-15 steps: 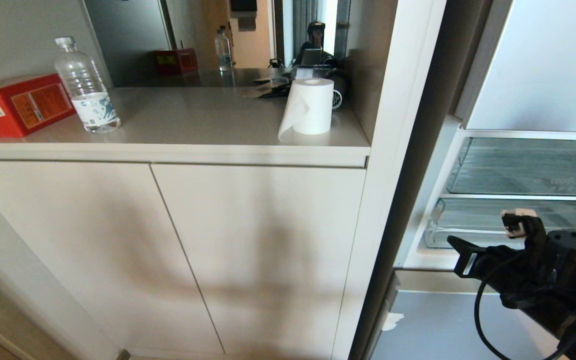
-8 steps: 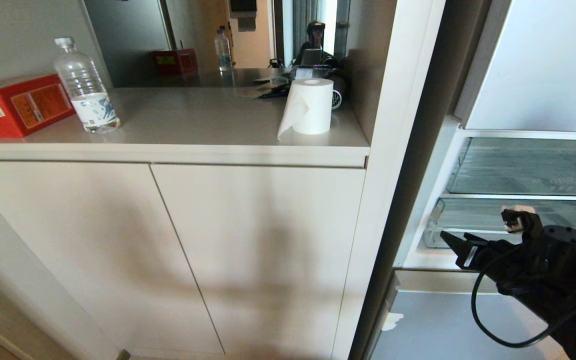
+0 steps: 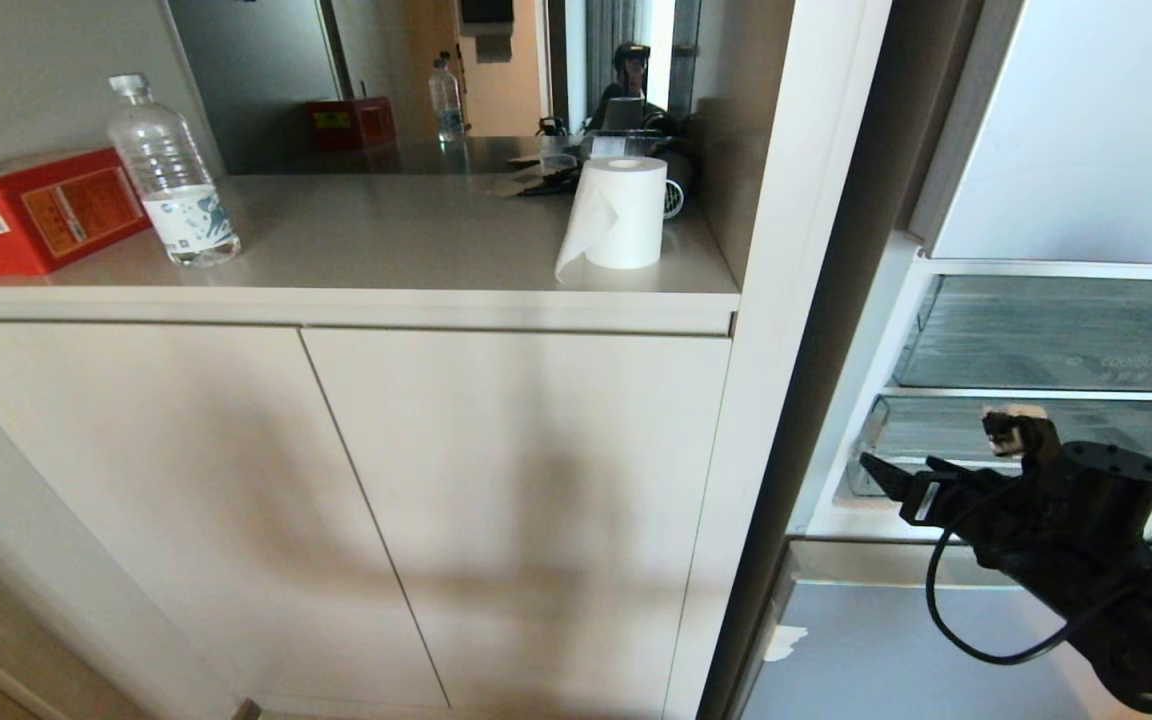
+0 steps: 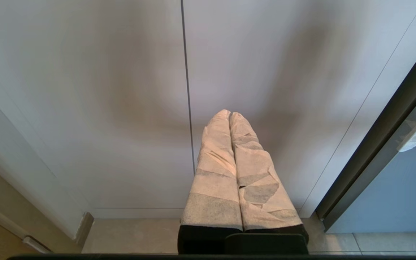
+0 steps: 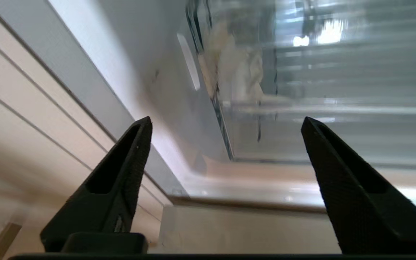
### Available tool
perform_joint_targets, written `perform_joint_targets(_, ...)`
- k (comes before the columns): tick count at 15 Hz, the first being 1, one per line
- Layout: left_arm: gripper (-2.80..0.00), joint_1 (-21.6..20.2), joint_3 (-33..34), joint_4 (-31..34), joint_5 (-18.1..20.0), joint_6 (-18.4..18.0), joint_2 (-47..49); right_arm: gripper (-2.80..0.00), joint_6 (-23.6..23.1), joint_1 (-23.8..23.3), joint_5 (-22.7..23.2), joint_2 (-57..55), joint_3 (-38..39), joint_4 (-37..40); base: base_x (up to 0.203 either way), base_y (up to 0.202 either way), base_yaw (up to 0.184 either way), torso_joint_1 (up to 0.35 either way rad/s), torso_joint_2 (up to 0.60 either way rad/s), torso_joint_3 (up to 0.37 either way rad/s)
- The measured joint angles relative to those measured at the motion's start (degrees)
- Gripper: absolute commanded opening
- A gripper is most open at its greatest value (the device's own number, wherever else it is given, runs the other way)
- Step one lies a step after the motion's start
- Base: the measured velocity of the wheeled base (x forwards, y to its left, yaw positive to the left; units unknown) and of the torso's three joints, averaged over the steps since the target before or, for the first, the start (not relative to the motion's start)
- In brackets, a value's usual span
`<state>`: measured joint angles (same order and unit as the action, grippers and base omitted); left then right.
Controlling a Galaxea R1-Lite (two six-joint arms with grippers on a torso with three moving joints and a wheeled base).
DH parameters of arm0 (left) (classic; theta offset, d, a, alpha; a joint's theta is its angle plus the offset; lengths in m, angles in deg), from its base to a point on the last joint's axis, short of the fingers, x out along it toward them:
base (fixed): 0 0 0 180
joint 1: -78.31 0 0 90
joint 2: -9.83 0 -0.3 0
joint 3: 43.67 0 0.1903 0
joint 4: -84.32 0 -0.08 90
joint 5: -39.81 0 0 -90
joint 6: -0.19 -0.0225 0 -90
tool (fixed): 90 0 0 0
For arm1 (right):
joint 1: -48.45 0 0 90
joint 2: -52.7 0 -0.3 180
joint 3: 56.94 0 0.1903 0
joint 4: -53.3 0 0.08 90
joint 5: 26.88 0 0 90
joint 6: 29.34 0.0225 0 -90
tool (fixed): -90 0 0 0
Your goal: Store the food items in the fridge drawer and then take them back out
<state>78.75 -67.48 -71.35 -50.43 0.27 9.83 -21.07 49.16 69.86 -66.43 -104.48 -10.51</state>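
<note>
The right gripper (image 3: 946, 455) hangs just in front of the fridge drawer (image 3: 936, 440), whose clear front wall runs side to side straight ahead of the fingertips. Its jaws stand wide apart and hold nothing, touching nothing. No food shows in any view. The left gripper (image 4: 229, 119), parked low by the cupboard doors (image 4: 121, 90), is pressed closed and empty; the right arm is plainly nearer.
</note>
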Motion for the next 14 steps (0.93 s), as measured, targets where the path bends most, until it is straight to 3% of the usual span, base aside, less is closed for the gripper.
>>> perform_joint_targets(11,-2.80,0.00,0.00,0.02,0.00,0.00,0.00,0.00,-0.08,0.00,-0.71,-2.96,-5.67,-0.11,0.000,0.000,0.000,0.000,0.00,0.000)
perform_joint_targets(12,-2.80,0.00,0.00,0.00,0.00,0.00,0.00,-2.80,-0.09,0.04,-0.71,-3.12,-5.81,-0.11,0.000,0.000,0.000,0.000,0.00,0.000)
perform_joint_targets(14,-2.80,0.00,0.00,0.02,0.02,0.00,0.00,-2.80,-0.15,0.11,-0.68,-3.47,-6.08,-0.12,0.000,0.000,0.000,0.000,0.00,0.000)
